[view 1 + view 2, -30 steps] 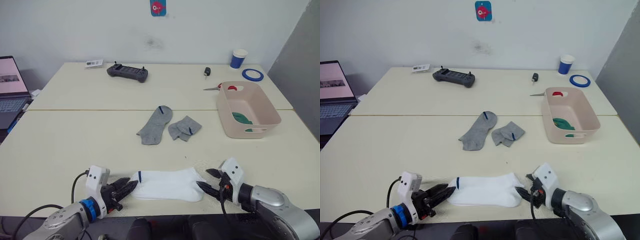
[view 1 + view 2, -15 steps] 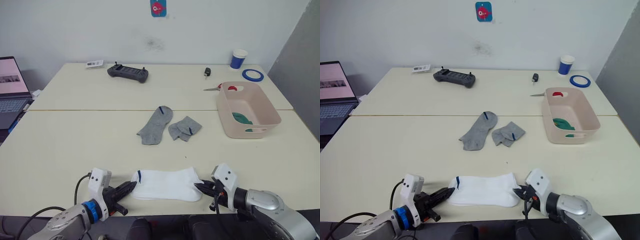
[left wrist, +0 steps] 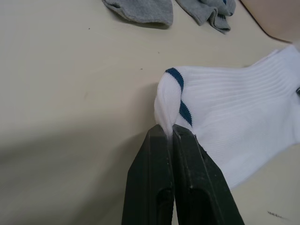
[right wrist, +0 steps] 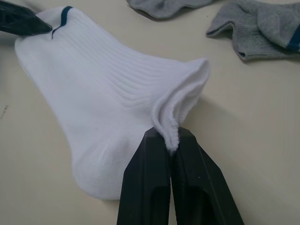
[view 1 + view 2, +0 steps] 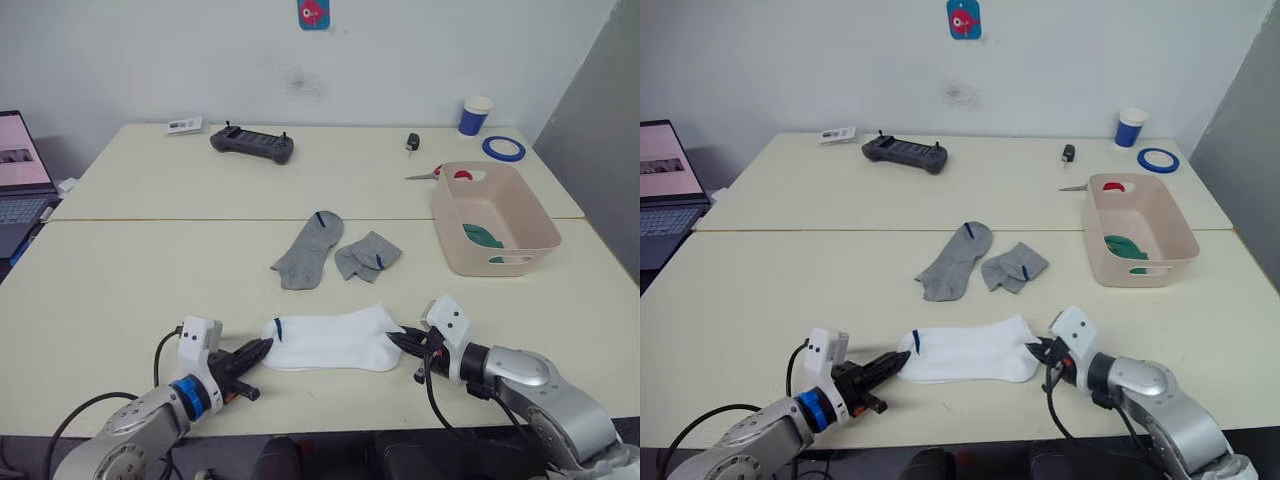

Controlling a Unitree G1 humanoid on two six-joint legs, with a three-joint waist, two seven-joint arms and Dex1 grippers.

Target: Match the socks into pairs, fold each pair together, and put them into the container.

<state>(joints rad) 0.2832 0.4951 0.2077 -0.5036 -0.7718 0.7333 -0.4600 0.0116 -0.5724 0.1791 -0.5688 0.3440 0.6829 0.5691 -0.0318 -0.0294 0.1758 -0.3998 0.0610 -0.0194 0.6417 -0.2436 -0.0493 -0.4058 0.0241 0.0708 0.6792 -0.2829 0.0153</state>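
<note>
A white sock pair (image 5: 330,340) lies stacked near the table's front edge. My left gripper (image 5: 262,348) is shut on its blue-marked toe end (image 3: 169,104). At the opposite end, my right gripper (image 5: 392,338) is shut on the cuff edge (image 4: 176,112). Two grey socks lie mid-table: one flat (image 5: 304,250), one bunched (image 5: 367,254). The pink-beige container (image 5: 520,243) stands at the right with a dark green sock (image 5: 483,237) inside.
Behind the container lie scissors (image 5: 440,175), a blue tape ring (image 5: 504,148) and a blue-white paper cup (image 5: 474,115). A black controller (image 5: 252,144) and a small black object (image 5: 412,142) sit at the back. A laptop (image 5: 20,170) is at the far left.
Both grippers have closed on the ends of the white sock pair, pinching the fabric. The pair has been drawn a little away from the front edge.
</note>
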